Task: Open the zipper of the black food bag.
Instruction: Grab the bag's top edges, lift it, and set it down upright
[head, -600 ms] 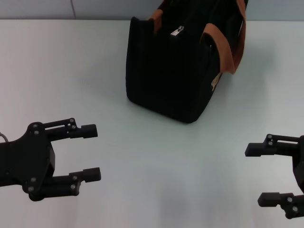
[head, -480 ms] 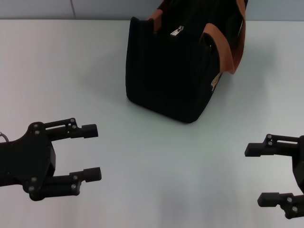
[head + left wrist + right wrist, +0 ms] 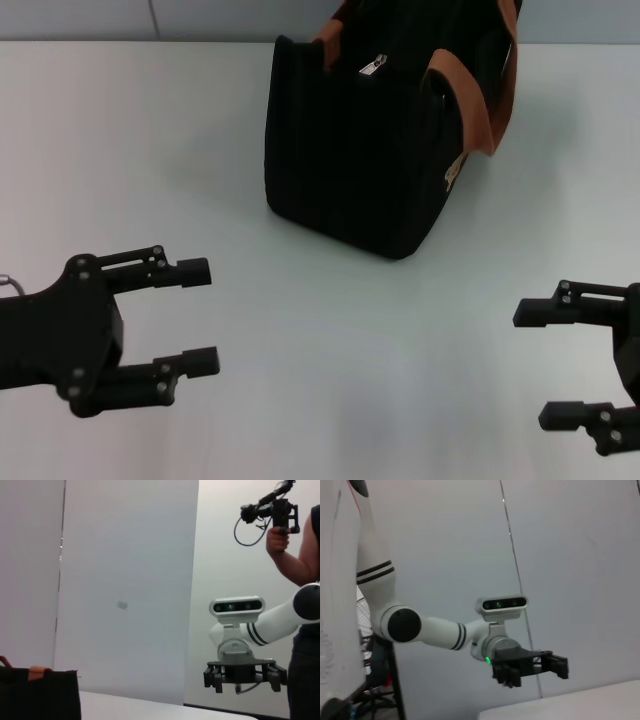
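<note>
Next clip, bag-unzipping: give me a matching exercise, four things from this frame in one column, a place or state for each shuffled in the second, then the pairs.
Things:
1. black food bag
2. pull tab of the zipper
3. left tool
4. right tool

Places or states:
A. open, over the table's near left, holding nothing
B. silver, on the bag's top edge, untouched
C. open, at the near right edge of the head view, holding nothing
D. standing at the far middle of the table, orange-brown straps up

Pairs: 1-D, 2-B, 3-A, 4-C
</note>
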`<move>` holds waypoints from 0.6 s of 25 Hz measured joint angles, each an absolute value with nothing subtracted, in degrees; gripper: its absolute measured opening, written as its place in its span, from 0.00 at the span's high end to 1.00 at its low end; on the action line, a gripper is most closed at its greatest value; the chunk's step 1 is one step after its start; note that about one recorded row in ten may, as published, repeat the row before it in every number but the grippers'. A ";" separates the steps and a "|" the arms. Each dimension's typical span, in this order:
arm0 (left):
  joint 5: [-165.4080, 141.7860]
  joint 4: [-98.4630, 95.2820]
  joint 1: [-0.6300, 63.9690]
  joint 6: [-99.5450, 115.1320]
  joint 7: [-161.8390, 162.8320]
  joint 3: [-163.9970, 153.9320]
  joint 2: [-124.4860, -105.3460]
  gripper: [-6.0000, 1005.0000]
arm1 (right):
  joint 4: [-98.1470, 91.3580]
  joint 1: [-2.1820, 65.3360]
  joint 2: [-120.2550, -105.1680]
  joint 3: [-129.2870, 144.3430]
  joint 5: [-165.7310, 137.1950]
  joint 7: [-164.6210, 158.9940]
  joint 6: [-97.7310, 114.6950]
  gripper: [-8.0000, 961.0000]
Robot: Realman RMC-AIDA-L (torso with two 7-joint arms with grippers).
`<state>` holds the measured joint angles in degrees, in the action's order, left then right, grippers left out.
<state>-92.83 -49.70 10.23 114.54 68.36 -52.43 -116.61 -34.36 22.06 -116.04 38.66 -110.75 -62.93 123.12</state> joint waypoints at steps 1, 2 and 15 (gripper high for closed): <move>-92.83 -49.70 10.23 114.54 68.37 -52.43 -116.61 0.30 | -34.30 22.06 -116.08 38.43 -110.73 -62.92 122.68 0.17; -92.83 -48.93 10.56 114.08 68.22 -52.41 -116.85 0.30 | -34.19 22.01 -116.13 38.06 -110.64 -62.92 122.04 0.17; -91.39 -22.34 24.64 94.97 56.97 -51.51 -119.09 0.31 | -26.69 19.21 -116.86 4.05 -110.14 -61.90 115.16 0.17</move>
